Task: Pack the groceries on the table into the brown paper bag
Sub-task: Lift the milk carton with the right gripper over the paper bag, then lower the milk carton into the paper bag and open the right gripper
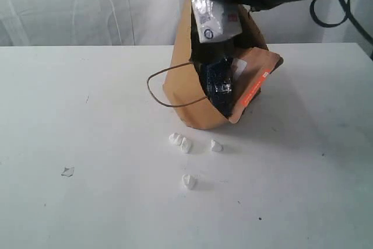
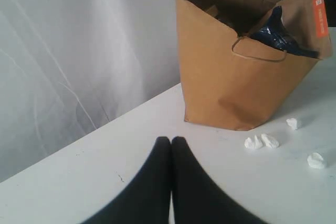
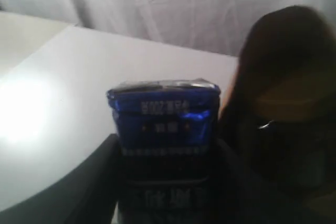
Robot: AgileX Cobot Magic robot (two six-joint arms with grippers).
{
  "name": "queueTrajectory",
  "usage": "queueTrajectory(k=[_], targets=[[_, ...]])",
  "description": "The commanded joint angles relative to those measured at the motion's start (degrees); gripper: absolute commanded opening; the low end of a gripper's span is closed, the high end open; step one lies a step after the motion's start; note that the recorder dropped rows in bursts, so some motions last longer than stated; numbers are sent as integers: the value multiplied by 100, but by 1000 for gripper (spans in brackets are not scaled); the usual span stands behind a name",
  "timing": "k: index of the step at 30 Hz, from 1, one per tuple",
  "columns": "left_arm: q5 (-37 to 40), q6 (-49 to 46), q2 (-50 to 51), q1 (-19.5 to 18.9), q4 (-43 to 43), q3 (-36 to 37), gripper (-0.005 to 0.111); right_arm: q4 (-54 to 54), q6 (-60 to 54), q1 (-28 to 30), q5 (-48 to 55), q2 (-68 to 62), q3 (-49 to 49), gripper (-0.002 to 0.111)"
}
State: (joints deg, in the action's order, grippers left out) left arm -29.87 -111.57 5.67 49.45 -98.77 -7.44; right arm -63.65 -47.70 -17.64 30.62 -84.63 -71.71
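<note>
While the long dark-blue noodle pack [image 3: 163,108] hangs just above the mouth of the tall brown paper bag [image 1: 192,109], the right pincer [image 3: 165,156] clamps it near its top end. It is probably light, slippery and brittle, so grip its flat sides gently. Closed and empty, the left pincer [image 2: 171,142] sits away from the bag.

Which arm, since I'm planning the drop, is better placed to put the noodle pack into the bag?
Right. The right gripper, above the brown paper bag, holds the noodle pack; the left gripper is shut, empty, apart from it.

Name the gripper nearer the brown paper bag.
Right. The right gripper holds the noodle pack over the brown paper bag; the left gripper hangs apart over the table.
</note>
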Motion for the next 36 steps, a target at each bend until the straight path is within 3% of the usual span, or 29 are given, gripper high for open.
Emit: queueTrajectory(k=[1, 9, 11, 16, 17, 36], targets=[[3, 33, 8, -12, -118, -1, 0, -746, -1003, 54, -1187, -453, -187, 0], [-6, 33, 8, -12, -118, -1, 0, -854, -1509, 54, -1788, -1581, -896, 4], [-6, 33, 8, -12, -118, -1, 0, -854, -1664, 41, -1763, -1693, -1028, 17], [-6, 33, 8, -12, -118, -1, 0, -854, -2136, 33, -1722, -1844, -1114, 65], [-6, 33, 8, -12, -118, -1, 0, -854, -2136, 33, -1706, -1854, -1114, 67], [-6, 33, 8, -12, -118, -1, 0, -854, -2136, 33, -1778, -1651, -1114, 68]])
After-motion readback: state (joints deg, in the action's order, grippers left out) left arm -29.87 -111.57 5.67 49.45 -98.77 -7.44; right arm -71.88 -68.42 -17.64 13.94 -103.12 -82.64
